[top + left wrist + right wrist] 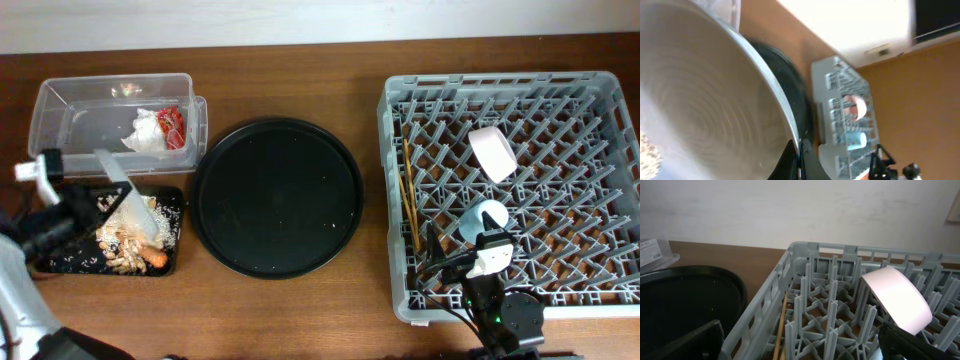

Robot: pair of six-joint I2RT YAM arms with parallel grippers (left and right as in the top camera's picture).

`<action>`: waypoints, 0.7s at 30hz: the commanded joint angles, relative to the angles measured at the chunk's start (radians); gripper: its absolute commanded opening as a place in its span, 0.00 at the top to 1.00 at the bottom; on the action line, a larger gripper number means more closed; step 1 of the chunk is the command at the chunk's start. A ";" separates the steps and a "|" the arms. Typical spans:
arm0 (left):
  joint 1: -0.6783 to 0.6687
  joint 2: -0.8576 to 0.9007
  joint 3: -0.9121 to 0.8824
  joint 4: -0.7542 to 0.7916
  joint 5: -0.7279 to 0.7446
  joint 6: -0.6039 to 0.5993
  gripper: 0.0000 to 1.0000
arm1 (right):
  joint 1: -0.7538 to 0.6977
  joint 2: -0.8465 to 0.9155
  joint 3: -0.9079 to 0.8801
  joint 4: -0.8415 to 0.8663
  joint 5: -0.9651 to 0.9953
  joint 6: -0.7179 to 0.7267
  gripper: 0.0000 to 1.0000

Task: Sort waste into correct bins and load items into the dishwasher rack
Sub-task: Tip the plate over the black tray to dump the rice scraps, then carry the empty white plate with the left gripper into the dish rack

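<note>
Wood-grain table [300, 310]; ringed white round plate [700, 110], pegged grey plastic rack [500, 81].

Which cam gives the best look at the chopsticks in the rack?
Overhead. The chopsticks show full length there, lying along the left side of the dishwasher rack. Right wrist catches only a short stretch of them by the rack wall. Left wrist is blurred; they cannot be made out.
</note>
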 commanded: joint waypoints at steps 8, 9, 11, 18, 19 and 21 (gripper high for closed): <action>0.187 -0.020 -0.125 -0.267 0.340 0.578 1.00 | -0.006 -0.006 -0.005 -0.005 -0.005 -0.006 0.02; 0.177 -0.021 -0.124 -0.270 0.331 0.578 1.00 | -0.006 -0.006 -0.005 -0.005 -0.005 -0.006 0.02; 0.099 -0.028 -0.124 -0.264 0.279 0.578 0.99 | -0.006 -0.006 -0.005 -0.005 -0.005 -0.006 0.02; -0.378 -0.030 -0.060 0.064 0.371 0.401 0.99 | -0.006 -0.006 -0.005 -0.005 -0.005 -0.006 0.02; -0.449 -0.028 -0.060 0.201 0.394 0.330 0.99 | -0.006 -0.006 -0.005 -0.005 -0.005 -0.006 0.02; -0.601 -0.027 -0.060 0.489 0.358 0.149 0.99 | -0.006 -0.006 -0.005 -0.005 -0.005 -0.006 0.02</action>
